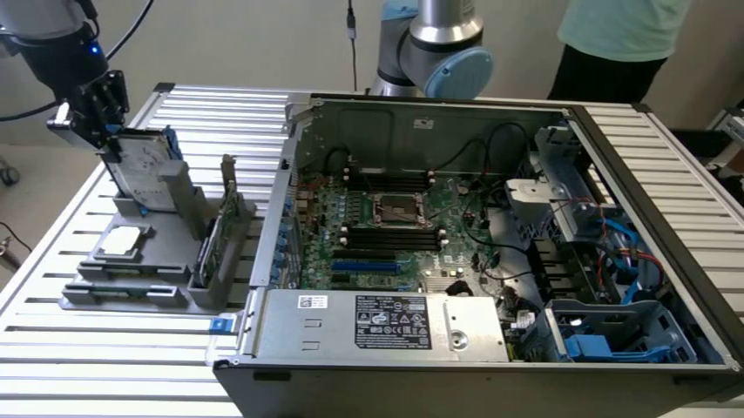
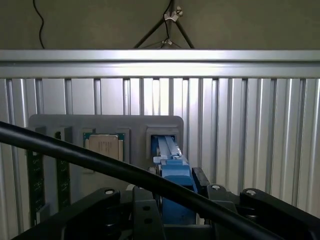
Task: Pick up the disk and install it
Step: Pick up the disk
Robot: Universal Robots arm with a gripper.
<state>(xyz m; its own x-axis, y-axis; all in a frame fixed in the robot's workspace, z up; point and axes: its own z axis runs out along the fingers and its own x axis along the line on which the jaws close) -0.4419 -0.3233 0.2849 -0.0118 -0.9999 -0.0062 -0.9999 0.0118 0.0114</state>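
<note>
Disk (image 1: 142, 171): silver-grey metal, white label, bright blue bracket. Holder (image 1: 128, 283): plain grey. Table (image 1: 70, 348): silver, ribbed in parallel slats. Motherboard (image 1: 384, 235): green. Processor chip (image 1: 122, 242): silver. Arm joint cap (image 1: 459, 71): light blue

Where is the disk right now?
At the exterior view's left, the disk stands upright in the grey holder, just beyond the processor chip, with the gripper at its top edge.
</note>
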